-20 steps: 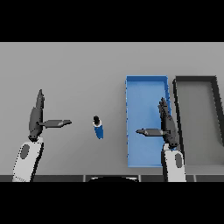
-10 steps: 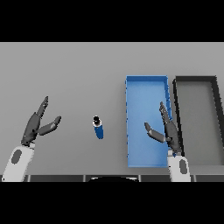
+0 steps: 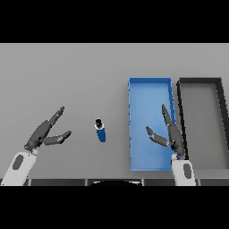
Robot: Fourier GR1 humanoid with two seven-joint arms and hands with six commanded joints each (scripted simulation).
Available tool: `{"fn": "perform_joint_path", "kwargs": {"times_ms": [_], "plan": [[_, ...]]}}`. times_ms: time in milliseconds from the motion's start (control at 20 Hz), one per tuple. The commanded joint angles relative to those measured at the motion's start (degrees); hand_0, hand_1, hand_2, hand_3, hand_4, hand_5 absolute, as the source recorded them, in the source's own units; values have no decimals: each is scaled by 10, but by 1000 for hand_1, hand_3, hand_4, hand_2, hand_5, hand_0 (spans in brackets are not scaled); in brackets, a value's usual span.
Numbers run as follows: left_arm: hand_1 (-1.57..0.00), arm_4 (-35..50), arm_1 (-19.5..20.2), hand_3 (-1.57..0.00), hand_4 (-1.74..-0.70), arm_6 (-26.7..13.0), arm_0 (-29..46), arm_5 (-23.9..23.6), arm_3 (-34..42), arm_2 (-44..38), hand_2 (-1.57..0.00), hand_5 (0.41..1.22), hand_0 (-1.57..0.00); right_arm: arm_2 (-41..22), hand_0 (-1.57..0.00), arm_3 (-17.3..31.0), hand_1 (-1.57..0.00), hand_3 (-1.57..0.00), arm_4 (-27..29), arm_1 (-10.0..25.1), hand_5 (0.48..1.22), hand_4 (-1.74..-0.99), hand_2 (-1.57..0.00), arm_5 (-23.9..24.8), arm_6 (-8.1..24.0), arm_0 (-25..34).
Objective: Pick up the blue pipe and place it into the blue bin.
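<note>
- Left hand [image 3: 44,133] has fingers spread loose, holding nothing; blue pipe [image 3: 101,130] stands just to its right on the surface [image 3: 67,80].
- Right hand [image 3: 171,134] hovers relaxed over the blue bin [image 3: 150,85], pipe off to its left.

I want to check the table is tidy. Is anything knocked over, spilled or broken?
Nothing looks spilled or broken. The blue pipe stands on the grey table, left of the blue bin, not yet in it. The black bin sits straight beside the blue one. The left hand and right hand are open, holding nothing.
</note>
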State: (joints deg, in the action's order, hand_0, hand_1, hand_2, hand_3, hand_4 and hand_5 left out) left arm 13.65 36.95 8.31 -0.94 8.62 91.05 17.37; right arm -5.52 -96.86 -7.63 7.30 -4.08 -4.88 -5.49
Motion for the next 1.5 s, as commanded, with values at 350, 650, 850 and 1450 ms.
{"fn": "perform_joint_path", "kwargs": {"times_ms": [350, 650, 850, 1450], "plan": [[1, -31, -21, 1, -1094, -46, -3, 43, 42, 80, 1, 463, 1, 4, 1, 1, 1, 1, 3, 4, 616, -1256, 1, -3, -8, 5], [1, -59, -82, 1, -1117, -49, -25, 47, 10, 123, 1, 446, 1, -4, 1, -13, 1, 1, 5, -6, 617, -1272, 1, -4, -7, -13], [1, -72, -129, 1, -1114, -76, -61, 41, -33, 138, 1, 450, 1, 0, 1, -18, 1, 1, 8, -2, 609, -1276, 1, -5, -2, -16], [-348, -47, -246, -519, -1253, -26, -124, 41, -150, 125, -481, 730, -187, 8, 1, -16, 1, 1, 14, 1, 600, -1260, 1, -7, -3, -17]]}}
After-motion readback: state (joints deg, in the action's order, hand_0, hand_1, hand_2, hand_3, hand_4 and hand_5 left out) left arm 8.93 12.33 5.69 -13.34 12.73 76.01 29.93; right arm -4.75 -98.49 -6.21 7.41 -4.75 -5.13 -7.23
